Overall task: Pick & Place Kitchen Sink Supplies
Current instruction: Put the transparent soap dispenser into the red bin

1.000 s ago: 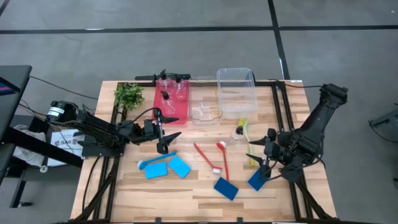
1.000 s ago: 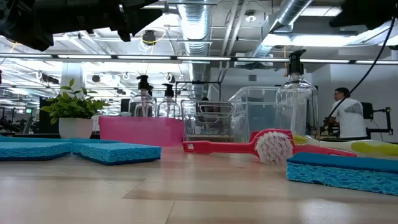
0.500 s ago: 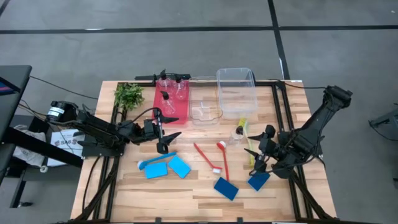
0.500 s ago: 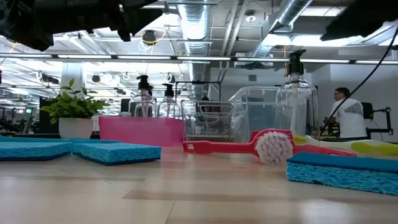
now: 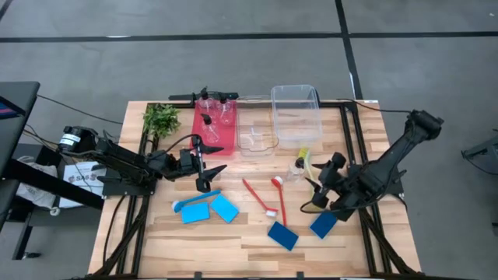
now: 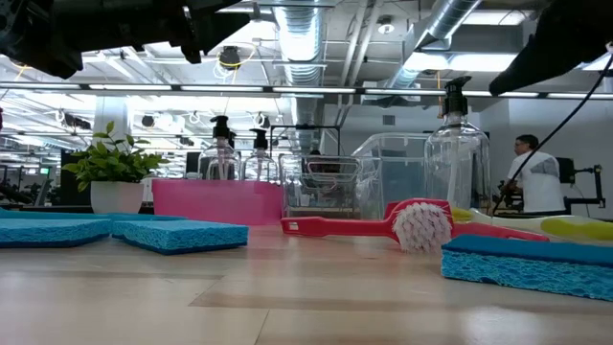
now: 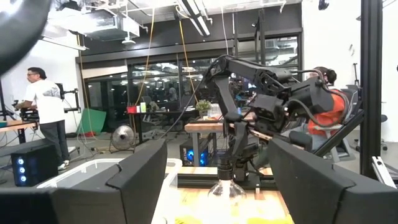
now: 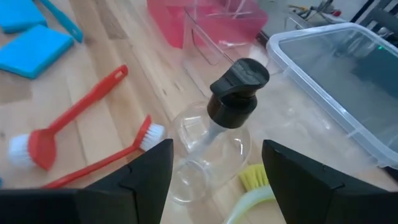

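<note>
We see a clear pump bottle (image 5: 299,166) standing on the surface (image 5: 156,225) right of centre, beside a yellow-green brush (image 5: 308,173), just near of the clear bin (image 5: 296,117). Two red brushes (image 5: 268,198) lie left of it, blue sponges (image 5: 204,208) farther left. Our right gripper (image 5: 317,194) hovers just near of the bottle, jaws wide, holding nothing. Our left gripper (image 5: 204,168) waits at the left over the surface, jaws wide, empty. More bottles sit in the pink bin (image 5: 212,128).
</note>
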Controlling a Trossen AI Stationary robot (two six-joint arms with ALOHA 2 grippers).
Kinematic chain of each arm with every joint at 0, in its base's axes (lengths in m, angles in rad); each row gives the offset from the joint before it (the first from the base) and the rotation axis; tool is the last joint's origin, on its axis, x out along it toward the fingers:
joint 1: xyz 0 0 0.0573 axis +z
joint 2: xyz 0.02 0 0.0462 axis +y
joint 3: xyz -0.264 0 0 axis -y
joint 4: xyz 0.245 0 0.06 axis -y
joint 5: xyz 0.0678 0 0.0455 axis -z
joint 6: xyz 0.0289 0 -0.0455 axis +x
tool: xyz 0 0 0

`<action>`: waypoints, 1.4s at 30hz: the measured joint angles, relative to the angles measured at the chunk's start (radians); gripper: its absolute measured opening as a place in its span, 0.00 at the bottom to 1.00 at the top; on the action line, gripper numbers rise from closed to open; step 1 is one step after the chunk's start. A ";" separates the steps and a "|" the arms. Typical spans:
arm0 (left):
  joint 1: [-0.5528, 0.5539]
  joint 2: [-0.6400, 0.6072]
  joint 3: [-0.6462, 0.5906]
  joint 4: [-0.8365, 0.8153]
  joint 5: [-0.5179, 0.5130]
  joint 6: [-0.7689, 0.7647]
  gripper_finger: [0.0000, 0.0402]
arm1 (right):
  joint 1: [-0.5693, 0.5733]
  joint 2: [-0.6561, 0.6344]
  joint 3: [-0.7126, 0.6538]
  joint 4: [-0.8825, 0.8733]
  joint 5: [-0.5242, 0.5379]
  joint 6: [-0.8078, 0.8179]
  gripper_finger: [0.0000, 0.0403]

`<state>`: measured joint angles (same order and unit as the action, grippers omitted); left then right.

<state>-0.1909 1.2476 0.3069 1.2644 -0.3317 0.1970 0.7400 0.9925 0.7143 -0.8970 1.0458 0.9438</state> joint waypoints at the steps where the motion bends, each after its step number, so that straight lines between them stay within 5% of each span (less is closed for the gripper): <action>1: 0.000 0.000 0.000 0.000 0.000 0.000 0.70 | -0.006 0.009 0.000 0.000 0.000 -0.004 0.59; 18: 0.000 0.000 0.000 0.000 0.000 -0.001 0.70 | 0.005 0.040 0.000 -0.034 0.022 -0.053 0.59; 30: 0.000 0.000 0.000 0.000 0.000 -0.019 0.70 | 0.132 -0.040 -0.006 -0.303 0.135 0.244 0.59; 42: 0.000 0.000 0.000 0.001 0.000 -0.022 0.70 | 0.271 -0.196 -0.154 -0.331 0.156 0.390 0.59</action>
<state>-0.1909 1.2476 0.3069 1.2652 -0.3313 0.1748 1.0109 0.7962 0.5598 -1.2277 1.2015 1.3342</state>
